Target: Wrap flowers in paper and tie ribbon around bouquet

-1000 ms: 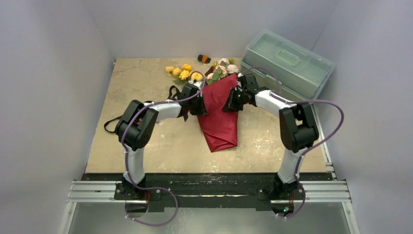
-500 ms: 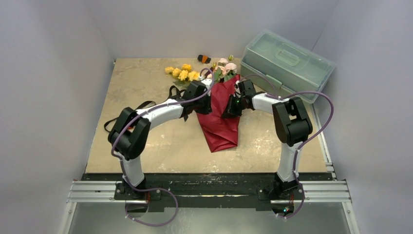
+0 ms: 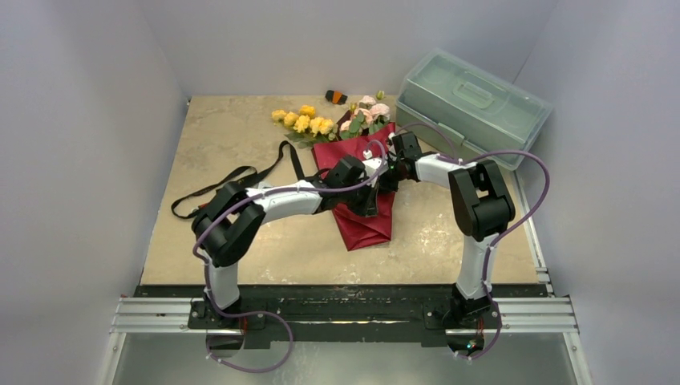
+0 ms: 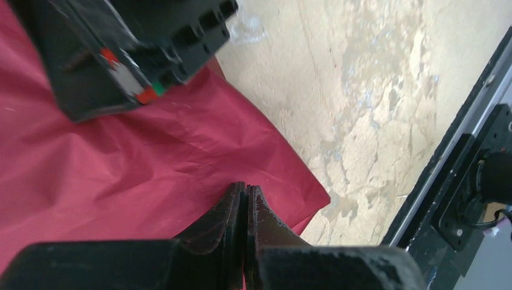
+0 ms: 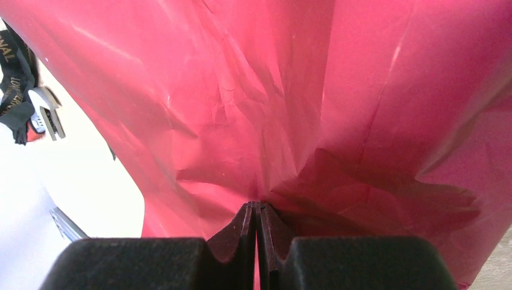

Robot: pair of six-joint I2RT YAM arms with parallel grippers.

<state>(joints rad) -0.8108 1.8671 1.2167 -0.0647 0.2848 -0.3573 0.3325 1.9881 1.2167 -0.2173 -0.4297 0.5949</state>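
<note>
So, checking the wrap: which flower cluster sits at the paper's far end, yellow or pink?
The pink blooms, right at the far edge of the red paper; the yellow blooms lie off past its left corner.

The left arm (image 3: pixel 289 199) and right arm (image 3: pixel 437 167) have white tubular links between bulky black joint housings. A purple cable (image 3: pixel 548 183) loops along each. The left gripper (image 4: pixel 244 192) has black wedge-shaped fingers (image 4: pixel 229 219) with scuffed edges. The right arm's black wrist block (image 4: pixel 121 60) bears small red and green marks.
</note>
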